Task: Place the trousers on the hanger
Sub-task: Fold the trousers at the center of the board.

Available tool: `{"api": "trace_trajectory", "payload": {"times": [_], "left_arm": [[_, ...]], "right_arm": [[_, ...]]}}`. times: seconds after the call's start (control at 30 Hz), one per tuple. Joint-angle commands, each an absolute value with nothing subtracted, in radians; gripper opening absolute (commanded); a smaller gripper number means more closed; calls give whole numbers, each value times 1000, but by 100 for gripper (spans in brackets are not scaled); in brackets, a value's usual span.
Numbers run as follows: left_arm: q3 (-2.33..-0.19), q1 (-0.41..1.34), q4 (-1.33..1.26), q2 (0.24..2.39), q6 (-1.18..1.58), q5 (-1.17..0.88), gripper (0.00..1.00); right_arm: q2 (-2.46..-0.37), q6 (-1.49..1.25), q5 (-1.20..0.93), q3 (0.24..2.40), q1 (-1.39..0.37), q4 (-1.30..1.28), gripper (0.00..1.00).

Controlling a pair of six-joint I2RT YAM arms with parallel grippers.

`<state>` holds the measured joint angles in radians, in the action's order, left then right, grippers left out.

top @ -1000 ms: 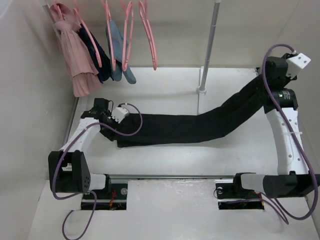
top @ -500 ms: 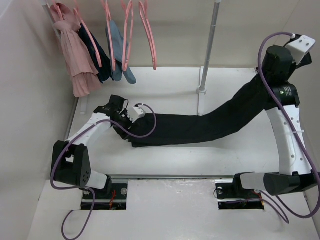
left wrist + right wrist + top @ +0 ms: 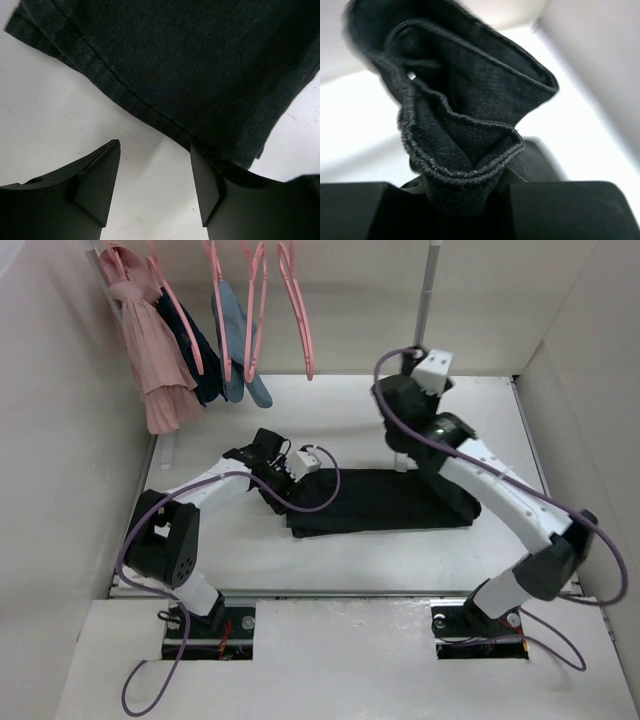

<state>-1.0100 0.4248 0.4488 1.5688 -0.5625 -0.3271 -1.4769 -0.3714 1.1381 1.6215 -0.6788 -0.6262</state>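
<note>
- Left wrist view alone: my left hand (image 3: 155, 145) apart, by the hem of the long black soft trousers (image 3: 175, 50).
- Right wrist view alone: right hand (image 3: 462, 195) clamped on their bunched cloth.

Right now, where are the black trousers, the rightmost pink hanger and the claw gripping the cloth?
trousers (image 3: 380, 502): overhead view, middle of the flat black fabric.
rightmost pink hanger (image 3: 304, 335): overhead view, its lower sloping arm.
right gripper (image 3: 466, 200): right wrist view, between the fingers pinching the trousers.
</note>
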Motion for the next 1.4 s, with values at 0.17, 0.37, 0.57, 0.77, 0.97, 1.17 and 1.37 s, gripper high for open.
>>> {"api": "trace_trajectory", "payload": {"times": [0.17,0.37,0.57,0.77,0.97,1.17,1.37], "left_arm": [[-954,422,399,1582,-548,-347,50],[-922,422,379,1563,-548,-356,50],[-922,376,417,1540,-558,-356,50],[-922,322,446,1388,-568,-269,52],[-922,273,434,1269,-525,-189,54],[-922,239,488,1223,-469,-236,47],[-922,239,558,1148,-497,-236,47]], "right_arm": [[-1614,-1029,974,1542,-851,-761,0],[-1605,-1124,928,1441,-861,-724,0],[-1641,-1032,851,1400,-884,-549,0],[-1761,-922,797,1470,-933,-476,0],[-1821,-646,453,1378,-956,-276,56],[-1809,-407,298,1342,-1069,-213,71],[-1668,-241,57,1263,-1092,-192,72]]}}
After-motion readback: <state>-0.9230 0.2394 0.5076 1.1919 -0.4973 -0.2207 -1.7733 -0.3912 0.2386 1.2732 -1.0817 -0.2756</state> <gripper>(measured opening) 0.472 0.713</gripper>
